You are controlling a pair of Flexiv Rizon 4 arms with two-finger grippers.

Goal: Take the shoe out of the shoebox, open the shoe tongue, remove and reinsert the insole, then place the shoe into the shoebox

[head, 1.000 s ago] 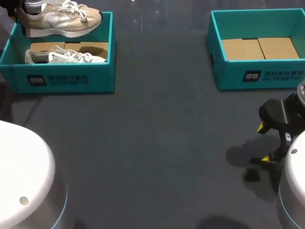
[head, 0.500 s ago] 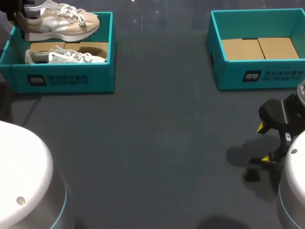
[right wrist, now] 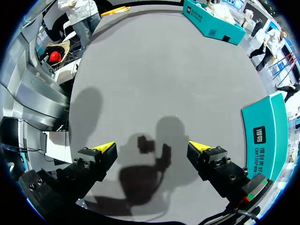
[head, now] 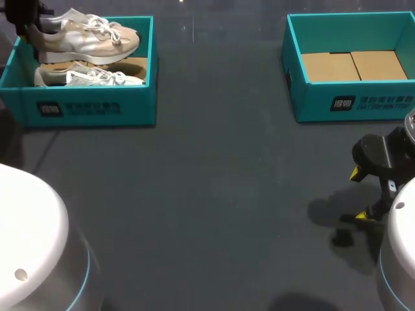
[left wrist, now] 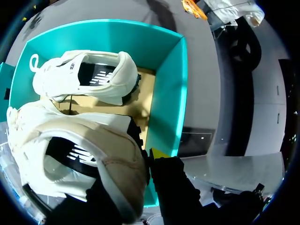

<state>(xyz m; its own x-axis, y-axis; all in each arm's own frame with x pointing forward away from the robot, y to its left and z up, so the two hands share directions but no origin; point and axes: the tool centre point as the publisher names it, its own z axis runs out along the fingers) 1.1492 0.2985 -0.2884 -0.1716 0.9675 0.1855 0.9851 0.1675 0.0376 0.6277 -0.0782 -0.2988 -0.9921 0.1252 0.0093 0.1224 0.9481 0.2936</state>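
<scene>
Descent: the shoe [head: 87, 39] hangs above the teal shoebox [head: 91, 107], my left gripper [left wrist: 138, 176] clamped on its heel, toe jutting out ahead of the gripper. Smart hold, I'd say: gripping the heel leaves the tongue and laces free. The second shoe [head: 87, 76] lies in the box beneath the gripper. My right gripper [right wrist: 151, 152] hangs spread wide and empty over the counter [head: 214, 194], beside the other shoebox [head: 353, 103], probably parked there while my left one lowers the shoe.
</scene>
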